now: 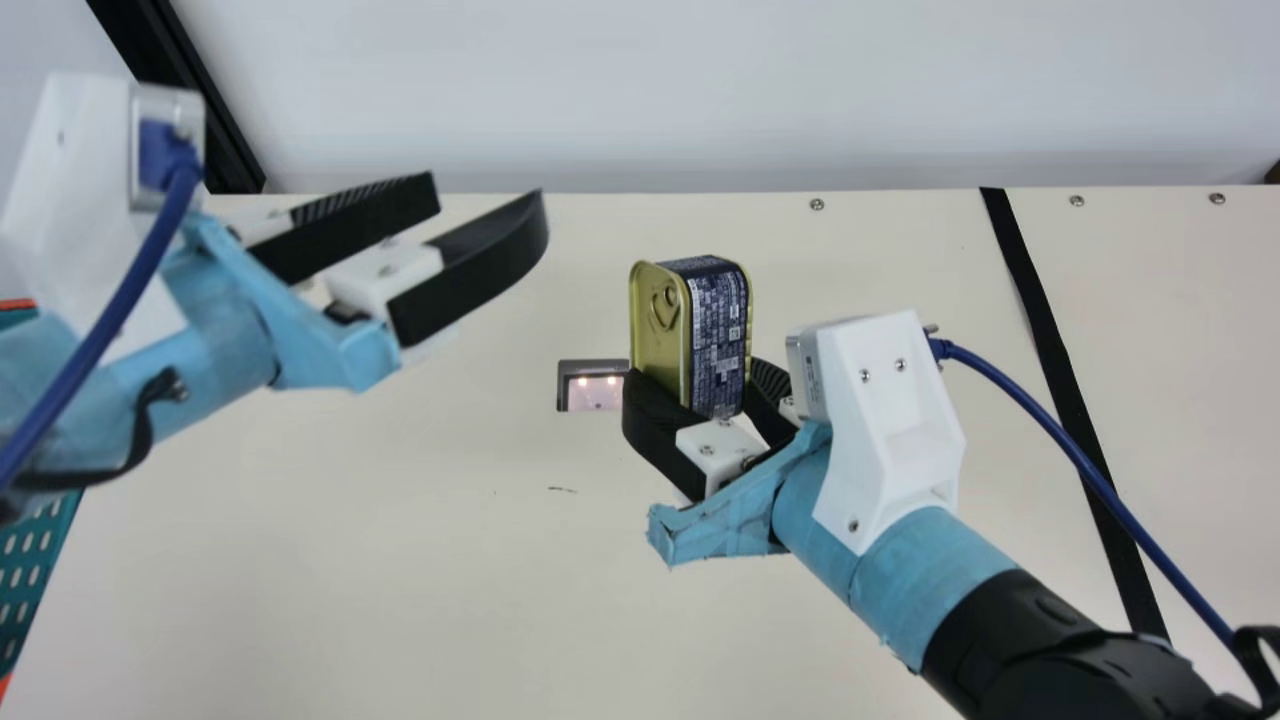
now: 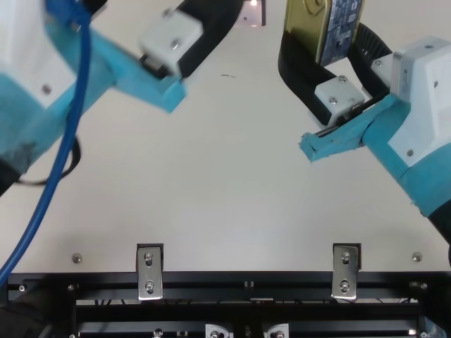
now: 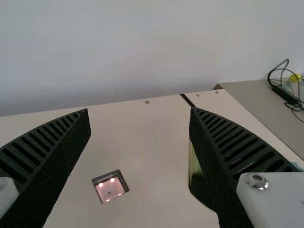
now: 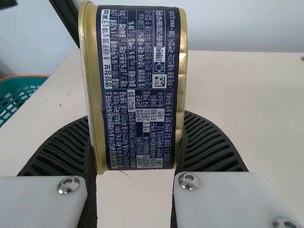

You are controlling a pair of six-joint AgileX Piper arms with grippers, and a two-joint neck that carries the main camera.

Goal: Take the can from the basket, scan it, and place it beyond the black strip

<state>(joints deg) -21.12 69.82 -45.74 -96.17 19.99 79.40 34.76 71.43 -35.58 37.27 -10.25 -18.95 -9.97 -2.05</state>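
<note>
Removal from the basket (image 1: 62, 513): apparently complete. The right gripper's (image 1: 692, 374) fingers clamp the can (image 1: 718, 330) near the scanner (image 1: 597, 393). Scan: cannot be confirmed. Placement beyond the black strip (image 1: 1052, 350), well apart from the scanner: outstanding. Left gripper (image 1: 491, 192): fingers apart.

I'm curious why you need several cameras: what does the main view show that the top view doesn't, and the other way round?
The main view adds the black strip and part of the teal basket at its left edge. The top view adds metal brackets and black rails along the table's edge. Both show the can held in the right gripper, the left gripper, and a small lit window.
</note>
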